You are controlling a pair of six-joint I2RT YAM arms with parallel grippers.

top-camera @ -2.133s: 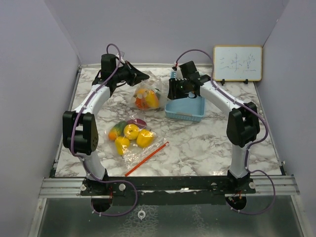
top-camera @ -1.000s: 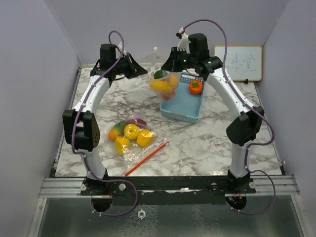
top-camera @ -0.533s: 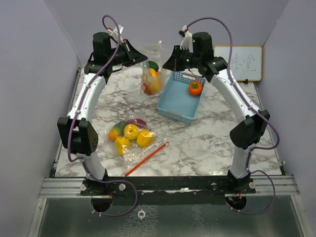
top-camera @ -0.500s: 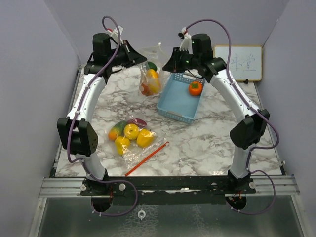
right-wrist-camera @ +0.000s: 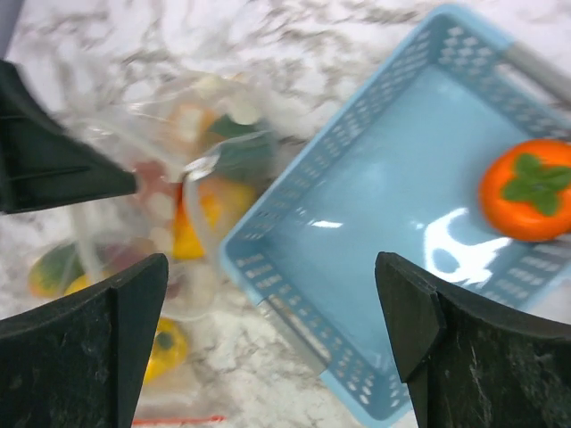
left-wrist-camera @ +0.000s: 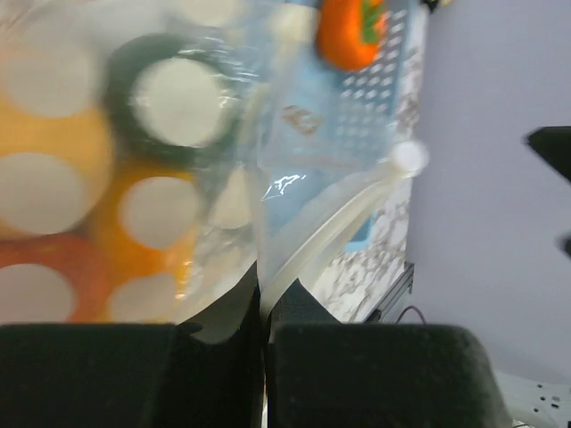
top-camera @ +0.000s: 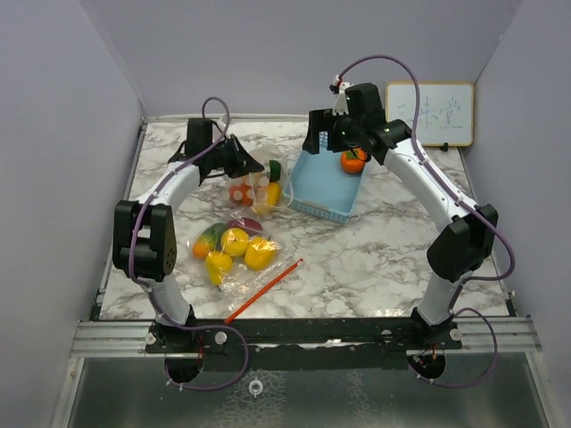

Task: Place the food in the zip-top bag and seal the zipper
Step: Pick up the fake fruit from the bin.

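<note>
Pinches bag (top-camera: 257,187) edge with left gripper (left-wrist-camera: 263,303); holds right gripper (right-wrist-camera: 272,259) wide apart over basket (top-camera: 326,210). Risks one-corner sag spilling food (top-camera: 272,193), stranding orange fruit (top-camera: 353,160) there.

White marble-patterned tabletop (top-camera: 357,259), plain lavender walls (top-camera: 268,53) on three sides, small wood-framed whiteboard (top-camera: 429,114) at far right

A light blue plastic basket (top-camera: 323,185) sits skewed in the upper middle of the frame on the white, grey-veined marble tabletop (top-camera: 375,254). A small wood-framed whiteboard (top-camera: 429,114) with faint writing leans against the lilac back wall (top-camera: 268,53) at upper right.
</note>
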